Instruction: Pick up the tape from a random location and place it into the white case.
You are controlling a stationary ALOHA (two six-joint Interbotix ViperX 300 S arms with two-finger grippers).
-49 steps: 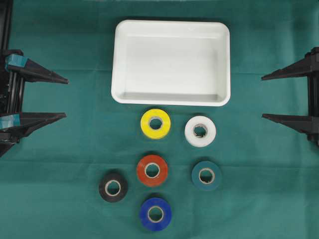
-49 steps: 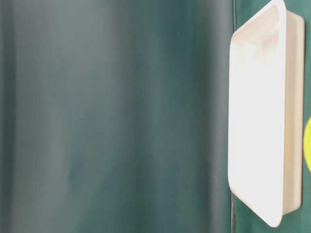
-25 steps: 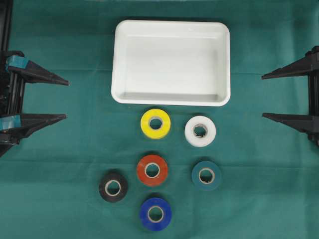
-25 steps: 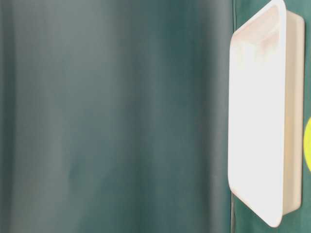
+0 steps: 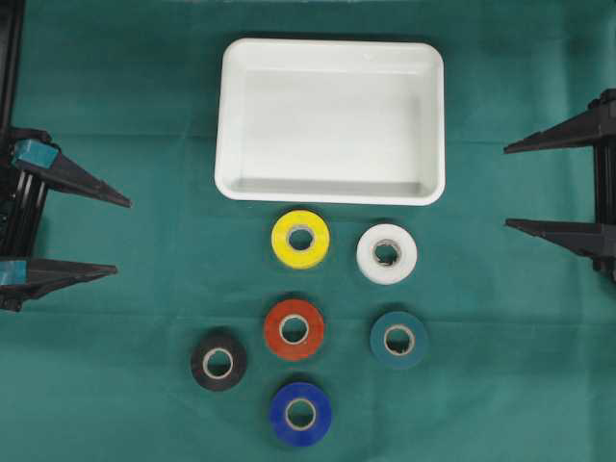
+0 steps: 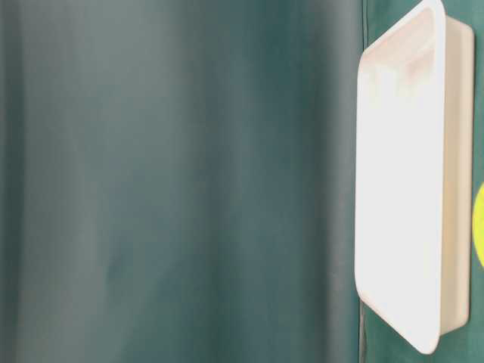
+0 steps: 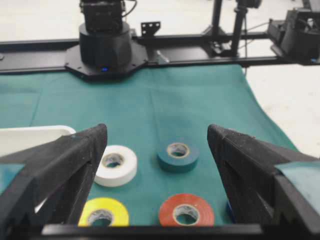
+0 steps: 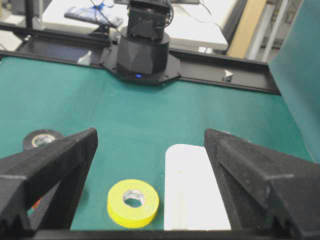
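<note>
The empty white case [image 5: 332, 43] lies at the back middle of the green cloth. In front of it lie several tape rolls: yellow [image 5: 300, 239], white [image 5: 387, 253], red [image 5: 294, 329], dark teal [image 5: 398, 339], black [image 5: 218, 362] and blue [image 5: 300, 414]. My left gripper [image 5: 122, 237] stands open at the left edge, level with the yellow roll and well clear of it. At the right edge my right gripper [image 5: 506, 188] is open and holds nothing. The left wrist view looks between the open left gripper [image 7: 156, 131] at the white roll [image 7: 116, 165], teal roll [image 7: 178, 155] and red roll [image 7: 186, 210].
Green cloth [image 5: 115, 385] covers the table. In the right wrist view the yellow roll [image 8: 133, 202] and the case's end [image 8: 192, 192] lie ahead of the open right gripper [image 8: 150, 132]. The other arm's black base [image 7: 105, 45] stands at the far edge.
My left gripper has shifted toward the near side of the table, still open. The right gripper and all rolls stay where they were.
</note>
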